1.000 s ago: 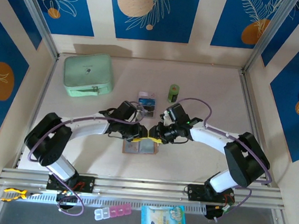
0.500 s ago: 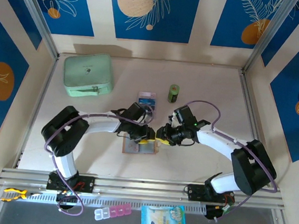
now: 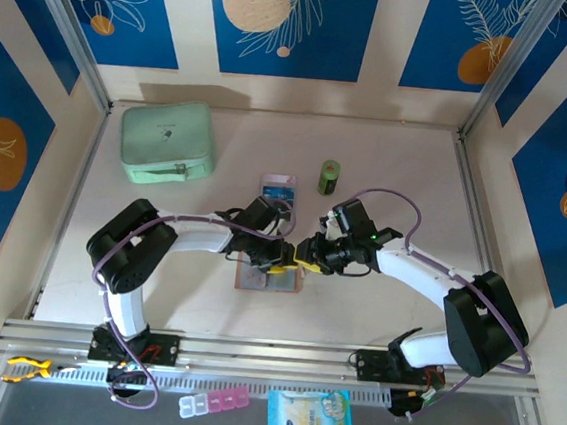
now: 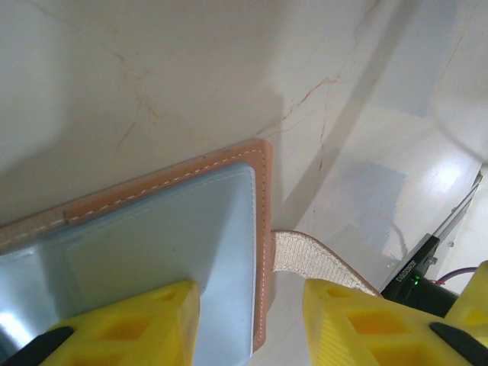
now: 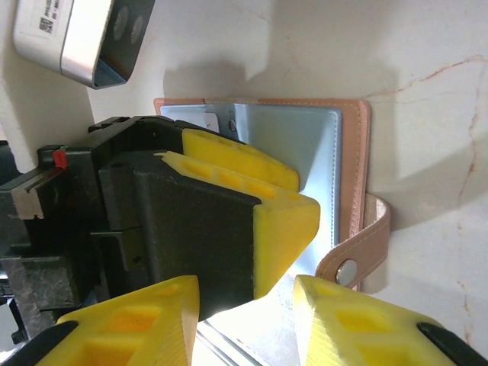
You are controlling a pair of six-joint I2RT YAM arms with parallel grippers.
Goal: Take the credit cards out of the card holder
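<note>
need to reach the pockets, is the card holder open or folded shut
Open: the card holder lies spread flat, grey pockets facing up, snap tab loose beside its edge.

1. The card holder [image 4: 164, 183] is matt, tan and leather-like with pale stitching; its pockets [image 4: 152, 252] are glossy grey plastic.
2. Its snap stud [image 5: 348, 271] is shiny metal.
3. The bench [image 4: 191, 69] is smooth, faintly veined.
4. The left end effector [image 4: 252, 324] has matt yellow plastic fingers [image 4: 130, 324].

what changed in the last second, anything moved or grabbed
The left arm swung its elbow in toward the centre, and the left gripper slid right and nearer, onto the open card holder. The right gripper also shifted right. Nothing was visibly grabbed or let go. The card holder, credit cards, green cylinder and mint zip case stayed put.
</note>
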